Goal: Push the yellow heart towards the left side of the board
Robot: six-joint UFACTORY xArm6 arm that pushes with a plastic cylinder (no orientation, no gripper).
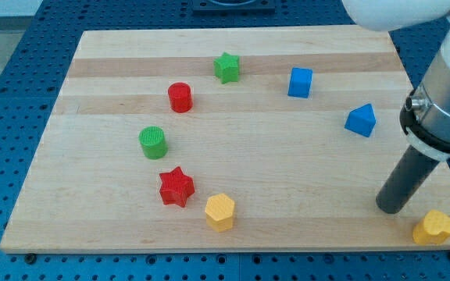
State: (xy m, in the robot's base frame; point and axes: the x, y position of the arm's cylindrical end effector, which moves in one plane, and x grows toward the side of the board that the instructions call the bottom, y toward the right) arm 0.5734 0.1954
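Note:
The yellow heart [433, 228] lies at the board's bottom right corner, close to the bottom edge. My tip [391, 209] rests on the board just to the left of the heart and slightly above it, a small gap apart. The dark rod rises up and to the right from the tip to the arm's body at the view's right edge.
A yellow hexagon [219, 211] and a red star [176, 186] lie at bottom centre. A green cylinder [153, 142], a red cylinder [180, 97] and a green star [226, 67] curve upward. A blue cube [300, 82] and a blue wedge-shaped block [361, 120] lie at upper right.

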